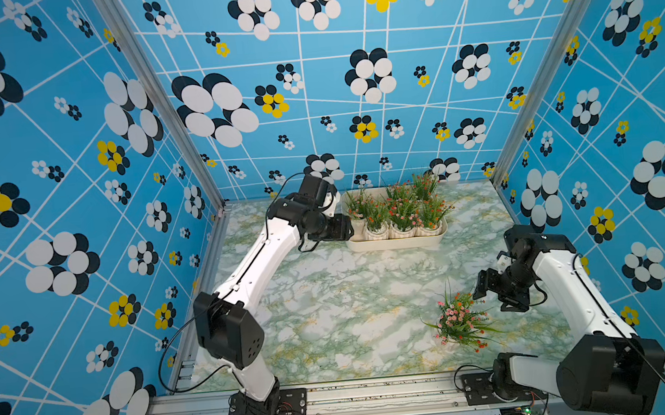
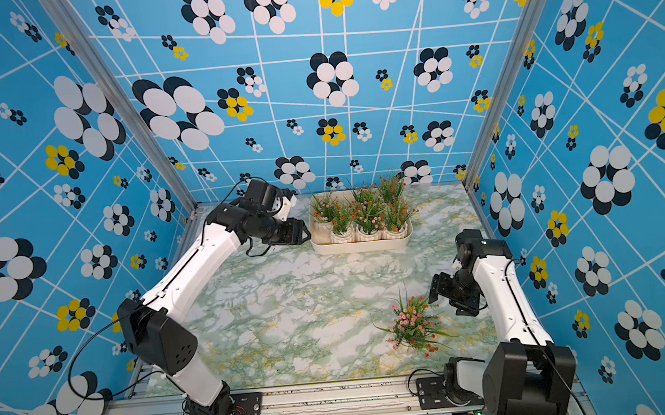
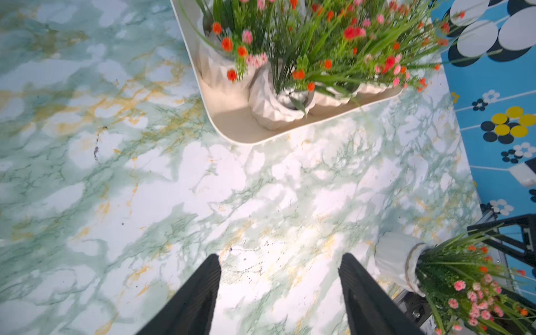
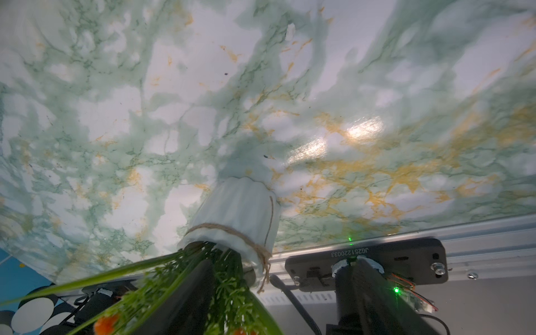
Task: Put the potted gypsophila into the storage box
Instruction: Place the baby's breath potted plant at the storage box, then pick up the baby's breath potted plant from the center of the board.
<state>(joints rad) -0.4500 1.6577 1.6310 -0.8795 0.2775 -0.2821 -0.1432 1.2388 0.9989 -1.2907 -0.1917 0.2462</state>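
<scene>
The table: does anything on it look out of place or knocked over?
Yes. One pot is alone on the table by the right gripper, outside the box where the other pots stand upright. It appears to stand upright too, with its leaves spreading out above the pot.

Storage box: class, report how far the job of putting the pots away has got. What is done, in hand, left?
Done: what looks like six pots sit in the storage box; the left gripper is open and empty near it. In hand: the right gripper, jaws apart, hovers at the last pot on the table. Left: grasp it and carry it into the box.
</scene>
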